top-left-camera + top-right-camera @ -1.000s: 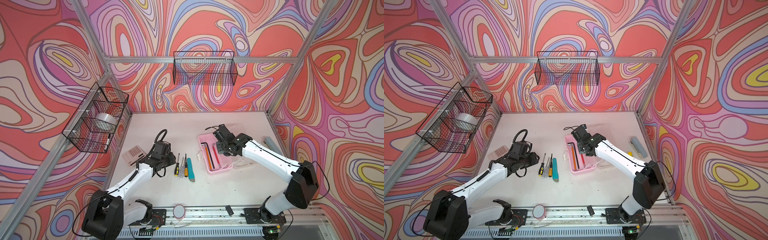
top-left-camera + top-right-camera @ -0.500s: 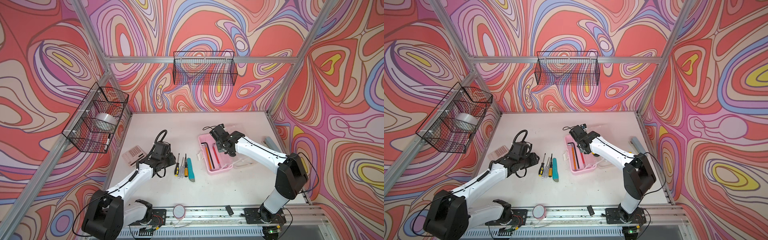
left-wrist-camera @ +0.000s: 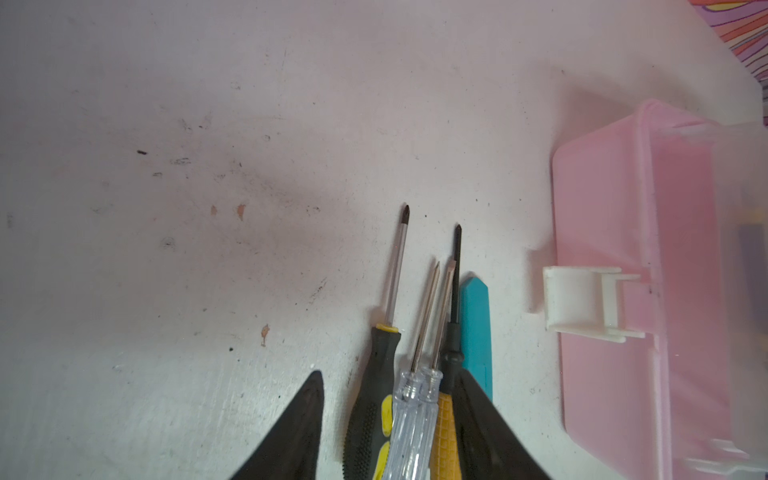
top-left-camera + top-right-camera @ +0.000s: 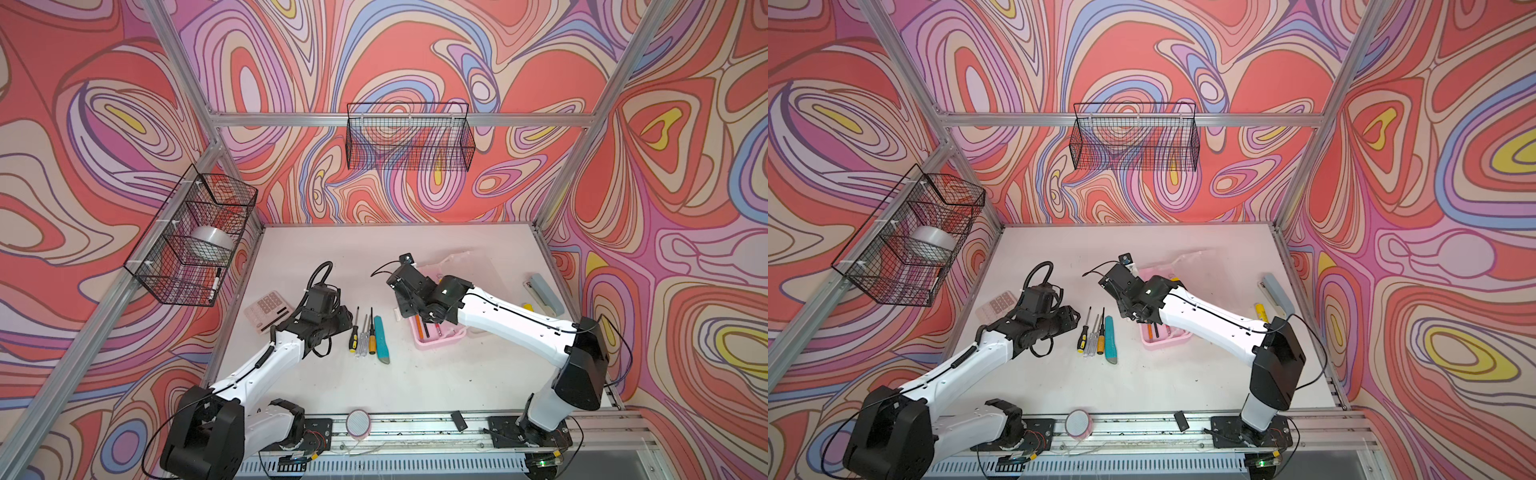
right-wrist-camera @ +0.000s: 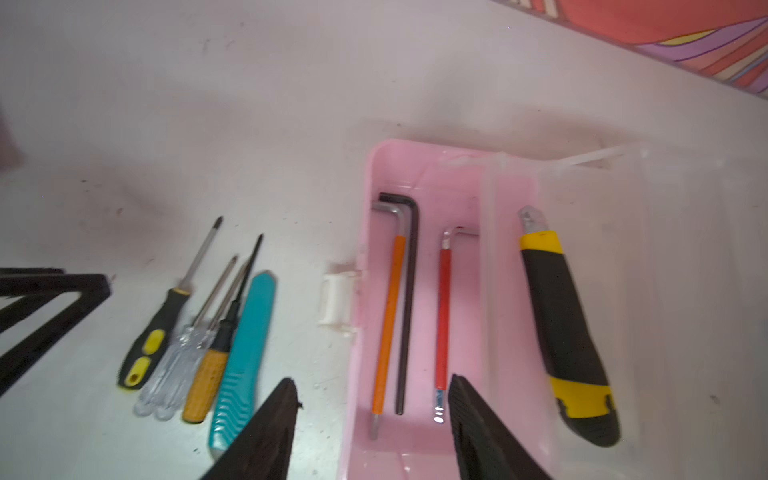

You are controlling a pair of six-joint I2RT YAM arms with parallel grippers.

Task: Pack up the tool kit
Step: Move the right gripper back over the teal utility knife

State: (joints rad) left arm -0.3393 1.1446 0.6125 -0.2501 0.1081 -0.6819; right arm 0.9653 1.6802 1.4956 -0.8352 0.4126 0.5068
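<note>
My left pincer (image 3: 389, 374) is half open, hovering just left of the screwdrivers (image 3: 374, 415) on the table (image 3: 166, 124), not clamped. My right pincer (image 5: 372, 378) is open and empty, hovering over the pink case (image 5: 428, 199). Hex keys (image 5: 388, 316) lie inside, the utility knife (image 5: 561, 316) on the opened lid (image 5: 685, 291), and the teal tool (image 5: 249, 340) outside, beside the screwdrivers.

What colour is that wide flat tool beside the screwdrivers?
The tool is teal, with wavy ridges at one end; the right wrist view shows it best.

screwdrivers (image 4: 360, 336) in a row left of the case (image 4: 440, 338), hex keys (image 5: 408, 307) inside it, calculator (image 4: 266, 309) far left
</note>
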